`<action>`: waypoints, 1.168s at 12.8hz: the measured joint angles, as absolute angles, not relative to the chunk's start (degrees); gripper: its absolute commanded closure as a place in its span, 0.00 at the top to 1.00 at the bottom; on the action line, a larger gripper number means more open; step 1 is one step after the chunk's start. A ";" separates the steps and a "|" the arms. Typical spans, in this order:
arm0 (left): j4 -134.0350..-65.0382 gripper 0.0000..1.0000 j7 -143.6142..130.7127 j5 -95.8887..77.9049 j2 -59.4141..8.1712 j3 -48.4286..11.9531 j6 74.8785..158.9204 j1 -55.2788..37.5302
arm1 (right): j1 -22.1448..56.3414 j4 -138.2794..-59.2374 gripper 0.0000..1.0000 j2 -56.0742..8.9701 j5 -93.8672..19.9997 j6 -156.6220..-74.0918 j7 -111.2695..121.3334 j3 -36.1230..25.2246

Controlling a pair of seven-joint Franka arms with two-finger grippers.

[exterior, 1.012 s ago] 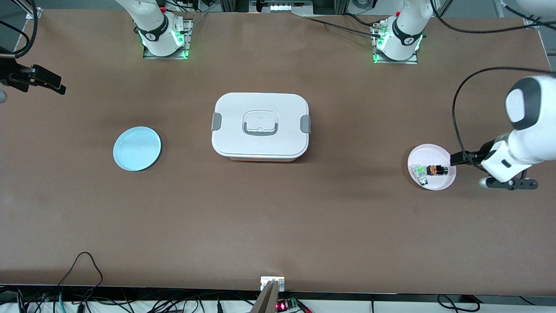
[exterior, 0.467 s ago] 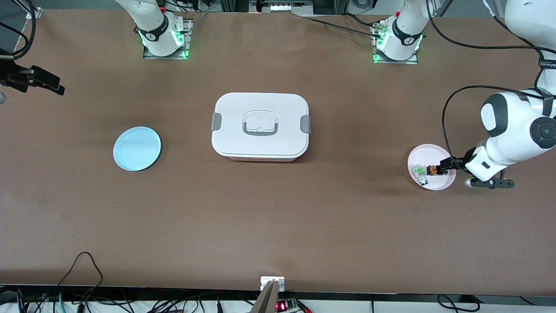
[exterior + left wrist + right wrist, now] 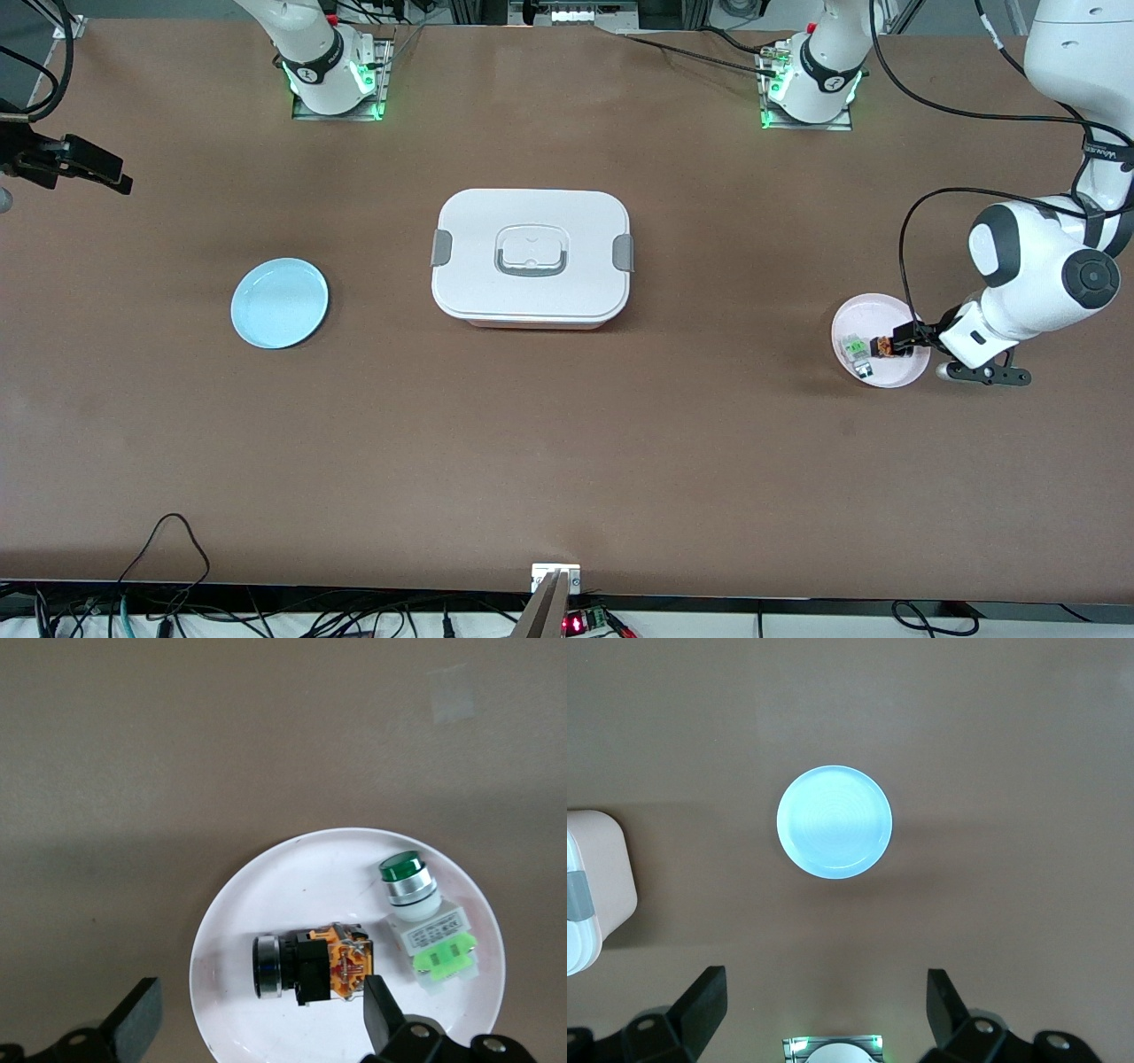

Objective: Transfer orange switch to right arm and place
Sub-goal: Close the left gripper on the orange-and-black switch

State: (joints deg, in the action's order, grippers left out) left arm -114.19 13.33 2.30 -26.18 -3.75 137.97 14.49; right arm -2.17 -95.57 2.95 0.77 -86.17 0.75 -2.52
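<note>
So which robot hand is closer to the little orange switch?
The left. The left gripper is open right over the orange switch on the pink plate; the right gripper waits at the right arm's end.

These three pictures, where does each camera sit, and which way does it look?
Front view: high across the table, facing both bases; left gripper over the pink plate.
Left wrist view: looks down on the orange switch and green switch; open fingers show.
Right wrist view: above the blue plate, fingers open.
Shared: both plates, white box.
</note>
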 measured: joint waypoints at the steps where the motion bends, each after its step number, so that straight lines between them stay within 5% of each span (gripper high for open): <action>1: -114.19 1.00 13.32 2.18 -26.58 -3.85 138.13 14.74 | -2.17 -95.57 1.00 2.91 0.77 -86.17 0.75 -2.52; 10: -114.32 1.00 13.45 -3.66 -27.32 -4.87 138.10 14.80 | -2.19 -95.57 1.00 2.84 0.78 -86.17 1.32 -3.16; 13: -114.33 0.80 15.24 -3.66 -27.62 -4.95 138.18 14.78 | -2.19 -95.57 1.00 2.84 0.78 -86.17 1.44 -3.18; 15: -114.33 0.80 15.46 -3.66 -27.77 -4.96 138.23 14.77 | -2.19 -95.57 1.00 2.83 0.78 -86.17 1.47 -3.18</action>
State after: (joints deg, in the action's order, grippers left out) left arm -114.33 15.46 -3.66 -27.77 -4.96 138.23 14.77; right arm -2.19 -95.57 2.83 0.78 -86.17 1.47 -3.18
